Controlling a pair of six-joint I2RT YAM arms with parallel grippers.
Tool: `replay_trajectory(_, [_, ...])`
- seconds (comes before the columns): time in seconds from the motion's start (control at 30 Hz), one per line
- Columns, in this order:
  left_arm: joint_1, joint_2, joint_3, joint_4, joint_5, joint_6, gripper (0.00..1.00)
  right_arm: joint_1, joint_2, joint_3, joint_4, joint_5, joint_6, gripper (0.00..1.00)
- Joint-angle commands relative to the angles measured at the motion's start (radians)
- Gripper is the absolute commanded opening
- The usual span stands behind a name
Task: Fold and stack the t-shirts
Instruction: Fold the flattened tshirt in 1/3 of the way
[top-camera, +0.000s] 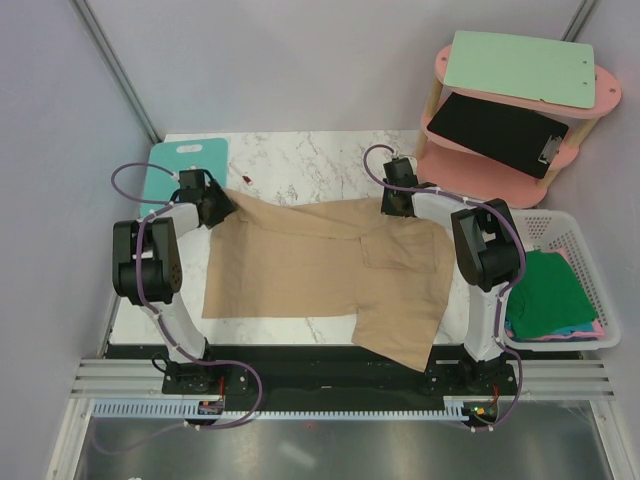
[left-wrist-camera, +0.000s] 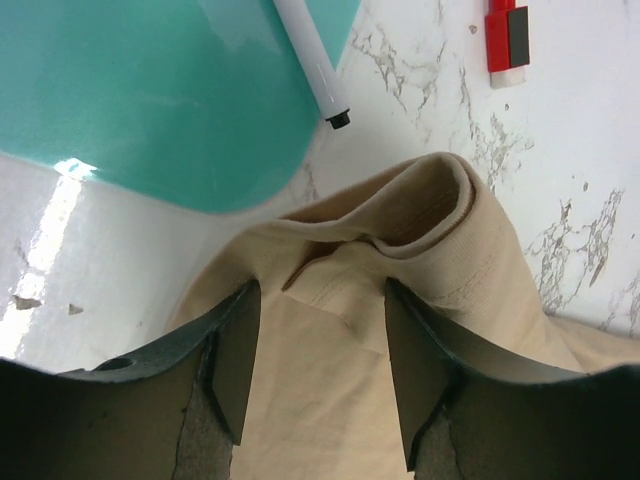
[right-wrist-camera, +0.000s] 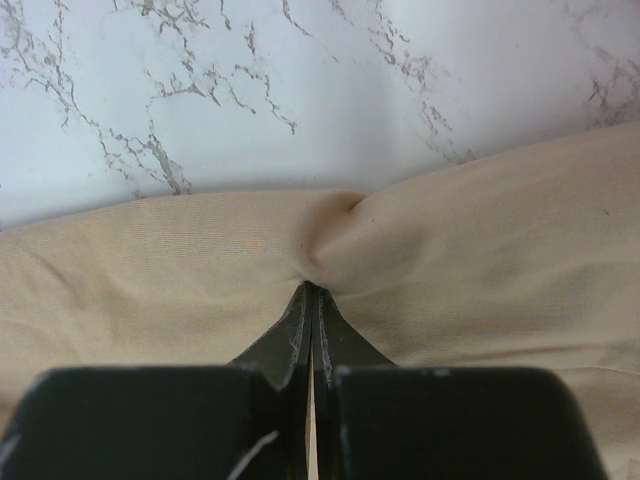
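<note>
**Tan shirt flat on the table, pinched on the right only**

White marble-veined table (top-camera: 300, 150) underneath, filling the middle of the top view. Spread across most of it, a tan cotton t-shirt (top-camera: 300, 270), mostly flat, with its near right corner hanging over the table's near edge. To the far right, off the table, a pink three-tier oval shelf (top-camera: 440, 62), with a mint-green clipboard (top-camera: 518, 66) on the top tier and a black clipboard (top-camera: 497, 132) on the middle one. Just beside the table's right edge, a white lattice plastic basket (top-camera: 585, 235) holding folded green clothing (top-camera: 548, 292). At the far left corner of the table, a teal plastic cutting board (top-camera: 185, 155).

At the shirt's far left corner, left fingers (left-wrist-camera: 235, 350) spread apart, one on either side of a raised fold of tan cloth, clamping nothing. At the shirt's far edge on the right, right fingers (right-wrist-camera: 290, 340) pressed together on a bunched pinch of the same cloth.

On the teal board, a white marker with a black tip (left-wrist-camera: 315, 65), tip past the board's edge. Near it on the bare table, a small red and grey block (left-wrist-camera: 508, 35).
</note>
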Motion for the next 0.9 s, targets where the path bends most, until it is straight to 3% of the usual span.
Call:
replay_trajectory(0.0, [-0.004, 0.047, 0.071, 0.010, 0.035, -0.007, 0.58, -0.005, 0.037, -0.018, -0.027, -0.018, 0.002, 0.00])
replay_trajectory(0.2, [-0.012, 0.093, 0.118, 0.002, 0.056, -0.014, 0.47, -0.005, 0.040, -0.018, -0.025, -0.021, 0.001, 0.00])
replay_trajectory(0.33, [-0.018, 0.087, 0.109, 0.002, 0.053, -0.010, 0.20, -0.005, 0.040, -0.017, -0.025, -0.024, 0.001, 0.00])
replay_trajectory(0.47, [-0.018, 0.034, 0.077, 0.002, 0.029, 0.001, 0.02, -0.005, 0.043, -0.015, -0.023, -0.028, 0.001, 0.00])
replay_trajectory(0.87, [-0.018, -0.218, -0.086, -0.024, -0.063, 0.015, 0.02, -0.005, 0.041, -0.017, -0.027, -0.034, 0.002, 0.00])
